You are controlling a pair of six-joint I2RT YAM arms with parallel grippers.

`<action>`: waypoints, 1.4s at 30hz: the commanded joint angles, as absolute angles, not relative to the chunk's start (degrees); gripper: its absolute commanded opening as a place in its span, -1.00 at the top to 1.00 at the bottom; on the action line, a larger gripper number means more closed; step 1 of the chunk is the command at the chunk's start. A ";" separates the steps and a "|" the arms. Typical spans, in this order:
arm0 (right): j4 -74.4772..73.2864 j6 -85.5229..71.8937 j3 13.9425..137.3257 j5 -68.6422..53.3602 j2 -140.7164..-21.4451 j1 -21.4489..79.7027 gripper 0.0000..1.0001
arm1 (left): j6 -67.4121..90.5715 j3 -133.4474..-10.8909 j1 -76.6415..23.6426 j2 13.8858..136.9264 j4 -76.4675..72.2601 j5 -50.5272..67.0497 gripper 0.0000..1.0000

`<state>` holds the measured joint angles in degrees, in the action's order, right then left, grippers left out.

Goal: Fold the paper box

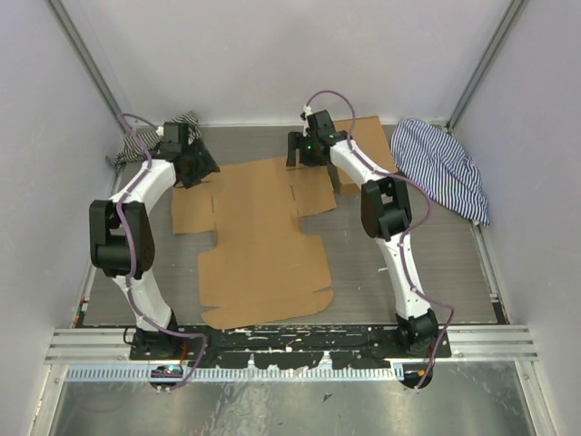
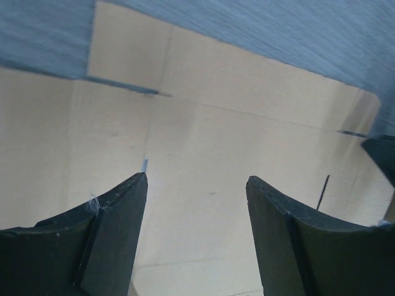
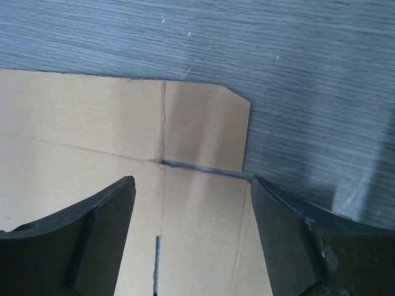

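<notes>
**Unfolded paper box, both grippers released above it**

Top view: the paper box [image 1: 259, 241] is seen flat on the table [image 1: 436, 263], with the left gripper [image 1: 193, 166] over its far-left corner and the right gripper [image 1: 304, 150] over its far-right flap. Shown only here are a striped cloth [image 1: 145, 141] beyond the far-left corner and a second striped cloth [image 1: 445, 168] beyond the far-right.

Left wrist view: the fingers [image 2: 117, 234] are spread wide over bare cardboard, where creases and slits are revealed.

Right wrist view: the fingers [image 3: 92, 240] are likewise parted, nothing gripped, above a chamfered flap [image 3: 207, 123] at the sheet's edge.

Paper box [image 2: 203, 154] cropped in both wrist views.
</notes>
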<state>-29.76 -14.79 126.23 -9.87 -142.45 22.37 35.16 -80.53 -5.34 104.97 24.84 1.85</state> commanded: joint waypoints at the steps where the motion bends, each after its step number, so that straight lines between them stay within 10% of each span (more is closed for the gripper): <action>1: -25.10 -12.10 131.74 -10.61 -143.91 22.09 -0.63 | 36.20 -83.00 -5.77 107.72 18.18 8.61 -0.44; 42: -16.20 -18.30 124.98 -18.72 -140.40 22.06 -0.62 | 34.37 -87.16 -11.07 122.19 25.09 10.64 -0.33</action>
<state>-18.61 -16.01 126.30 -14.92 -146.67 21.34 34.89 -86.13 -10.39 119.96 22.50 10.57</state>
